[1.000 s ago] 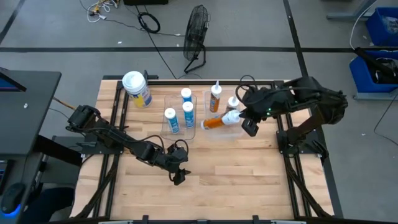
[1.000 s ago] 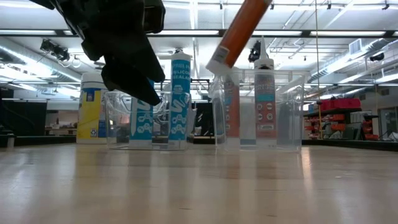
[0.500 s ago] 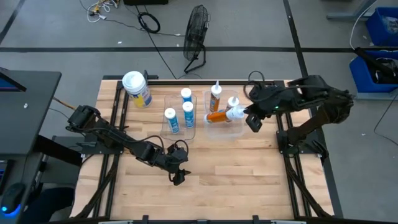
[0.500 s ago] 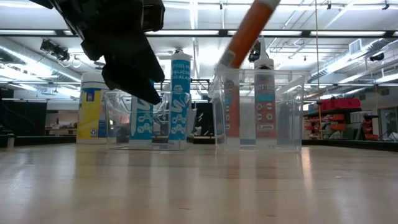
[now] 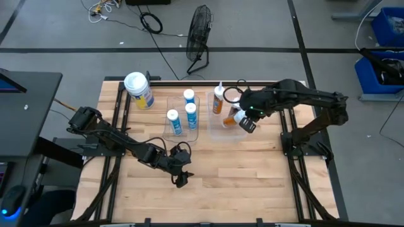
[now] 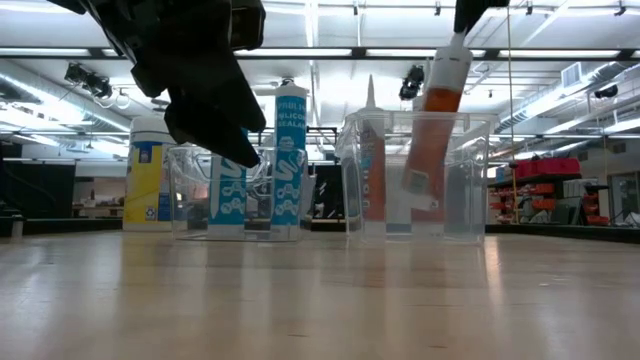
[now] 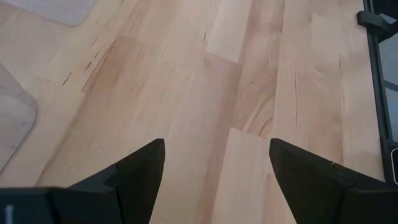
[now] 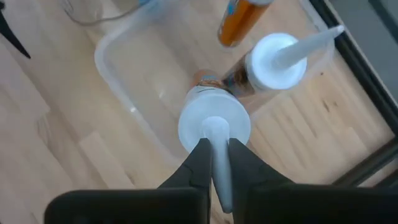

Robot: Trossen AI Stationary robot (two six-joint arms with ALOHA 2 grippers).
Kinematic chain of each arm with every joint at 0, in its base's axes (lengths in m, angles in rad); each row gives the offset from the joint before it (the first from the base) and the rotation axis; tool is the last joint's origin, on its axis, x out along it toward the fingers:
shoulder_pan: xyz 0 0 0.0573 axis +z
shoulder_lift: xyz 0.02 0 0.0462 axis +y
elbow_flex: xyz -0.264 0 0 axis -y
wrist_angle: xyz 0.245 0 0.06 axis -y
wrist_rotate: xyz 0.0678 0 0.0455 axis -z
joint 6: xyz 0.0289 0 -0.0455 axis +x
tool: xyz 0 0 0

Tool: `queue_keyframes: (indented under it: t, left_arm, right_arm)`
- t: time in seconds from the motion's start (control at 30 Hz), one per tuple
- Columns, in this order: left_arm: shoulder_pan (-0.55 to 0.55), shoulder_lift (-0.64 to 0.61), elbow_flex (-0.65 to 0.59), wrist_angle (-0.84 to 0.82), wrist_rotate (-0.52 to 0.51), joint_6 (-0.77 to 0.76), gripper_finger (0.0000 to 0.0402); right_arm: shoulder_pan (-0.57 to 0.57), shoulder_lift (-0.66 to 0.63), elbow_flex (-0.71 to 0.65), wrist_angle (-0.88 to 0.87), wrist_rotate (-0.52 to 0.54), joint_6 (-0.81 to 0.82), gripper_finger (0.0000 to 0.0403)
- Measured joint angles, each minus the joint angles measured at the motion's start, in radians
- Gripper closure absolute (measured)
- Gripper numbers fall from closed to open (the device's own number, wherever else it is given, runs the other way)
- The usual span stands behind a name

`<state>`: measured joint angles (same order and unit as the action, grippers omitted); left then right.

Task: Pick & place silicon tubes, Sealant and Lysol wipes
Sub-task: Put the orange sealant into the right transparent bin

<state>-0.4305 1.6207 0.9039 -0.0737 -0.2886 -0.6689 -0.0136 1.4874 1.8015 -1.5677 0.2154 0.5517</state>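
**Lowering the Sealant Tube into the Bin**

Pincer on my right arm (image 8: 214, 163) is pinching the nozzle of an orange sealant tube (image 6: 430, 130), which hangs tilted inside the clear bin (image 6: 352, 180). Lower slowly and straighten before letting go. Two orange tubes (image 8: 273, 62) already stand there, just beside; avoid knocking them. Left gripper (image 7: 214, 171) hovers spread over bare table. Lysol wipes (image 5: 139, 89) stand well apart.

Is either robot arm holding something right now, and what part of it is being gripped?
The right gripper pinches an orange sealant tube by its white nozzle, over the clear bin. The left gripper is open and holds nothing.
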Motion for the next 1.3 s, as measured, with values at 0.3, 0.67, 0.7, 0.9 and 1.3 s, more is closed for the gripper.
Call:
queue_keyframes:
  t: [0.3,0.67,0.7,0.9,1.3]
  left_arm:
    - [0.0,0.0,0.0,0.003,0.0,0.0,0.0106]
    - [0.0,0.0,0.0,0.003,0.0,0.0,0.0106]
    - [0.0,0.0,0.0,0.003,0.0,0.001,0.0106]
    - [0.0,0.0,0.0,0.003,0.0,0.001,0.0106]
    - [0.0,0.0,0.0,0.003,0.0,0.001,0.0106]
  right_arm:
    - [-0.057,0.046,0.002,-0.002,-0.06,-0.07,0.0383]
    - [-0.093,0.141,0.008,0.001,-0.129,-0.153,0.0383]
    - [-0.094,0.142,0.009,0.003,-0.13,-0.159,0.0383]
    - [-0.111,0.138,0.006,-0.001,-0.145,-0.169,0.0356]
    - [-0.13,0.14,0.003,0.001,-0.148,-0.212,0.0341]
